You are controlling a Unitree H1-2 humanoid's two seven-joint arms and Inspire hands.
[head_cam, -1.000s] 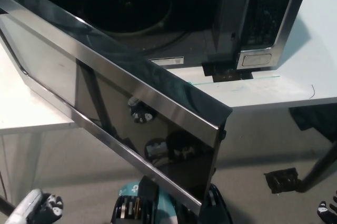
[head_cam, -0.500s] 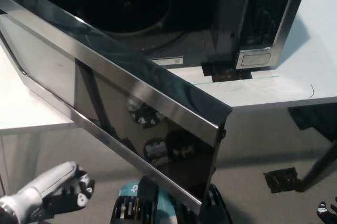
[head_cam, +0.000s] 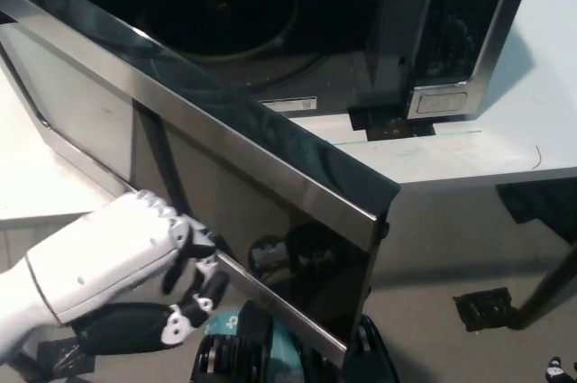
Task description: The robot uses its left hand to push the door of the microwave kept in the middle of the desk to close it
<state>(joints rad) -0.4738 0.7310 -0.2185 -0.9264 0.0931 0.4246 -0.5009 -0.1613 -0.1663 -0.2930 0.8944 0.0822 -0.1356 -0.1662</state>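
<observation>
Head view: one left hand [head_cam: 135, 252] is in front of one open microwave door [head_cam: 261, 194].

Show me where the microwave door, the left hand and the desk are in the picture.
door [head_cam: 270, 144], head view: on its metal top edge.
left hand [head_cam: 113, 257], head view: on the white back of the hand.
desk [head_cam: 505, 144], head view: on its bare white top, right of the microwave.

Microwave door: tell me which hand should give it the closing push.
Left. The white left hand is raised in front of the lower edge of the open microwave door, its fingers short of the glass. Of the black right hand only a sliver shows at the bottom right corner, far from the door.
</observation>
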